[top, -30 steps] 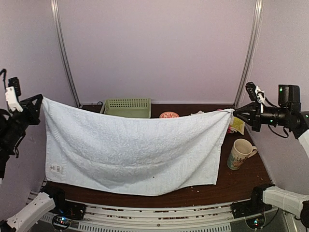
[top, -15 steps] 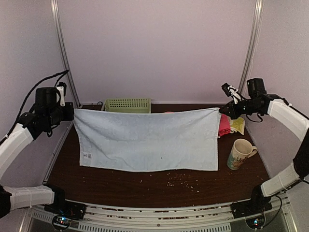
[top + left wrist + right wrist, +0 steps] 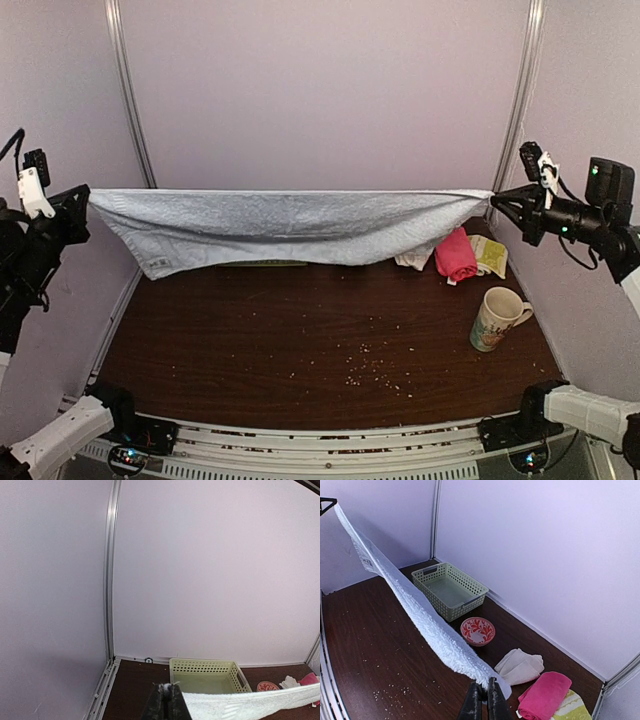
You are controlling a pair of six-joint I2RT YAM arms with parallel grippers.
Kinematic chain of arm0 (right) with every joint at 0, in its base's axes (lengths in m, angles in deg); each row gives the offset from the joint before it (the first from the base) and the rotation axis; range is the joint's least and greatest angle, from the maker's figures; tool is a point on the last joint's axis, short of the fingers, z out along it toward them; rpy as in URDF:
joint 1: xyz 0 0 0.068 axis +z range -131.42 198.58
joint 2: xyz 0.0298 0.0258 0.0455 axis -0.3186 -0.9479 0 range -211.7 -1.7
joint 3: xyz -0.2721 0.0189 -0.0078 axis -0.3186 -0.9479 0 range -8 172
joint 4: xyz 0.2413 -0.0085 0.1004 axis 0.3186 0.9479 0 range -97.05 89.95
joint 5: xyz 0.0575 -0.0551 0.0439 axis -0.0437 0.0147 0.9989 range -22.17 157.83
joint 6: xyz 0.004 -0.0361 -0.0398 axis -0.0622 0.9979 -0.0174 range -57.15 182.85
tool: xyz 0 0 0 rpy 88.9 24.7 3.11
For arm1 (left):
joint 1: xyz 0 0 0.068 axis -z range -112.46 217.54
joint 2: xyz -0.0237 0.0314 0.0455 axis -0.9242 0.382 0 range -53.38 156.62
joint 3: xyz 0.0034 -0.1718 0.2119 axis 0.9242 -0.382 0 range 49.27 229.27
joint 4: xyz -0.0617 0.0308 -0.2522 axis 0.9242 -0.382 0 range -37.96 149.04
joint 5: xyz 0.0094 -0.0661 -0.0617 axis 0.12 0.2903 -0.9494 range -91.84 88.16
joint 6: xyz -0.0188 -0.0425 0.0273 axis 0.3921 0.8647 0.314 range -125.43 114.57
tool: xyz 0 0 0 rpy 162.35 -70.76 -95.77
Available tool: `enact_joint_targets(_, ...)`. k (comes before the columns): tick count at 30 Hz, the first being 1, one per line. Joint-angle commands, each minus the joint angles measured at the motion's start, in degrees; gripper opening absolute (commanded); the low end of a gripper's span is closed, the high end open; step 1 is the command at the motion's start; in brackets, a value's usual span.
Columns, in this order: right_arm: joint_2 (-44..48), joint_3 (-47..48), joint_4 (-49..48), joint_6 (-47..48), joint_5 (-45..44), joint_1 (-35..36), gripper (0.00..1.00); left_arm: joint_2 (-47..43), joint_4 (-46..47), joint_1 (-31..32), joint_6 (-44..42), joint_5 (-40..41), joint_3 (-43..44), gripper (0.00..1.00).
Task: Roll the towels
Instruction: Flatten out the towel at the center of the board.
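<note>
Stretching one pale blue towel above the table, your left and right jaws each pinched one corner; one off-white towel and one mug sat on it.

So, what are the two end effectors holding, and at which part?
The pale blue towel, stretched in the air: the left end effector pinches its left corner, the right end effector its right corner.

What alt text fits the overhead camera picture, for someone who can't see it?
The left arm and right arm hold a pale blue towel stretched in the air above a dark table, jaws shut on its corners. At right sit a mug, a pink cloth and a crumpled off-white towel.
</note>
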Motion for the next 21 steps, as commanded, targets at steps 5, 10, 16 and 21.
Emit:
enact_joint_targets(5,11.9,0.9,24.0,15.1,8.1,-1.5,0.00,-10.2,-7.6,0.1,-1.0,-4.8,1.0,0.00)
enact_joint_targets(10,11.5,-1.3,26.0,17.2,8.8,-1.5,0.00,-9.1,-9.0,0.0,-0.8,-6.3,1.7,0.00)
enact_joint_targets(16,4.5,-12.9,8.3,8.7,4.0,-1.4,0.02,7.9,-10.6,0.0,4.2,-0.2,-7.7,0.00)
enact_joint_targets(21,-12.9,-15.3,-3.1,4.7,-2.9,0.4,0.00,26.6,-0.7,0.0,5.3,-0.6,-10.5,0.00)
